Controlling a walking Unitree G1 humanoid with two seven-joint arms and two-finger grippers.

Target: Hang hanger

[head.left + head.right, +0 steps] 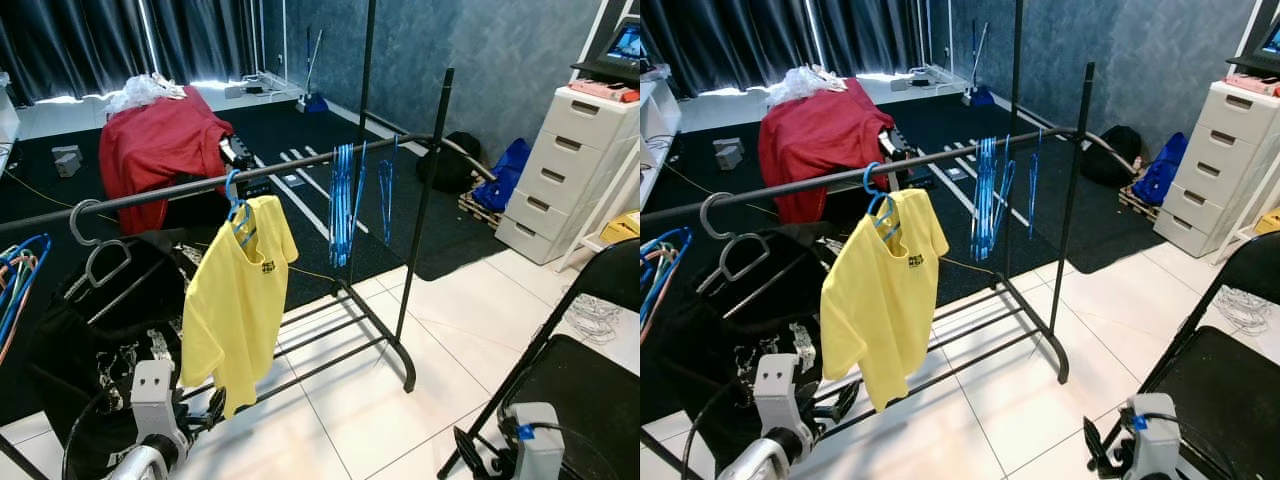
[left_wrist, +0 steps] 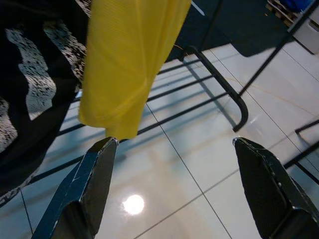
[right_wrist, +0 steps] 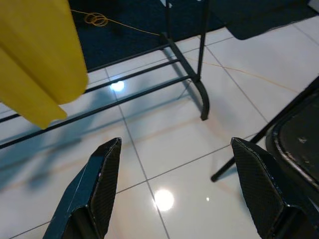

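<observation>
left gripper [image 2: 172, 191]: fingers wide apart, holding nothing | right gripper [image 3: 177, 189]: fingers wide apart, holding nothing | yellow cloth T-shirt [image 1: 235, 300] on blue plastic hanger [image 1: 238, 205] hangs on black metal rail [image 1: 200, 185]

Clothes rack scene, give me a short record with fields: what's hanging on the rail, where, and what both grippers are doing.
rail: dark clothes rack rail, running across the view
yellow T-shirt: hanging from the rail on a blue hanger
empty blue hangers: bunched on the rail to the shirt's right
grey hanger: on the rail to the shirt's left, over black clothing
left gripper: open, empty, low near the shirt's hem
right gripper: open, empty, above the tile floor
</observation>
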